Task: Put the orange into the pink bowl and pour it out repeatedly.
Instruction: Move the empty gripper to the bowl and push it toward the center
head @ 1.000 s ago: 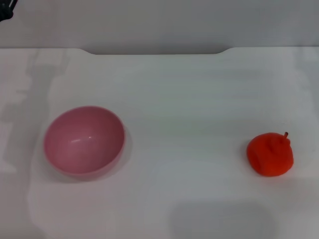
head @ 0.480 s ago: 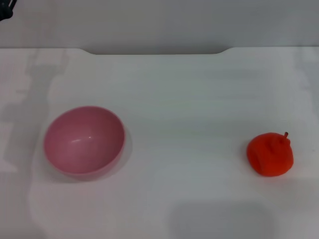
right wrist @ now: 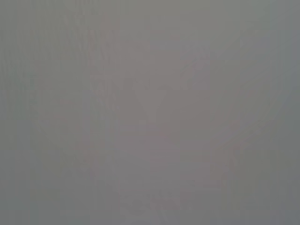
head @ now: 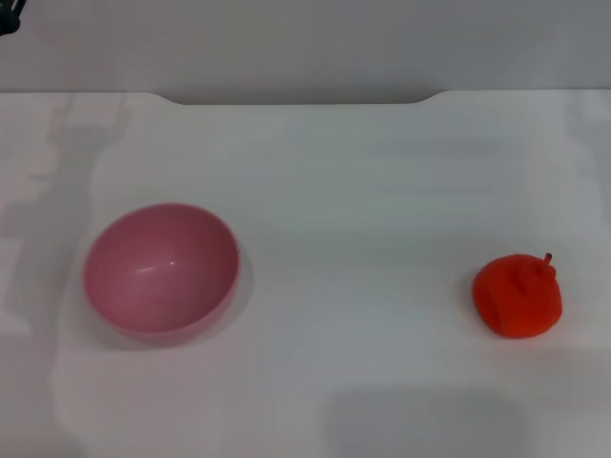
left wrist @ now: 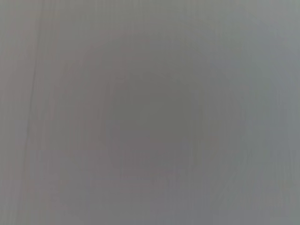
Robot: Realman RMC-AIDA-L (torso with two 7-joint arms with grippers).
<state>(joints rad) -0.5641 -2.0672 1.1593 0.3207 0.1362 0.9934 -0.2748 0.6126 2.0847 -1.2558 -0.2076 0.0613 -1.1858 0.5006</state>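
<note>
The pink bowl [head: 160, 268] stands upright and empty on the white table at the left in the head view. The orange [head: 517, 294], red-orange with a small dark stem nub, lies on the table at the right, well apart from the bowl. Only a bit of the left gripper shows in the head view. Both wrist views show only a plain grey surface, with no fingers and no task object.
The white table [head: 353, 239] runs back to a grey wall, with a shallow notch along its far edge [head: 301, 98]. A small dark bit of the left gripper shows at the top left corner. Soft shadows lie on the table's left side.
</note>
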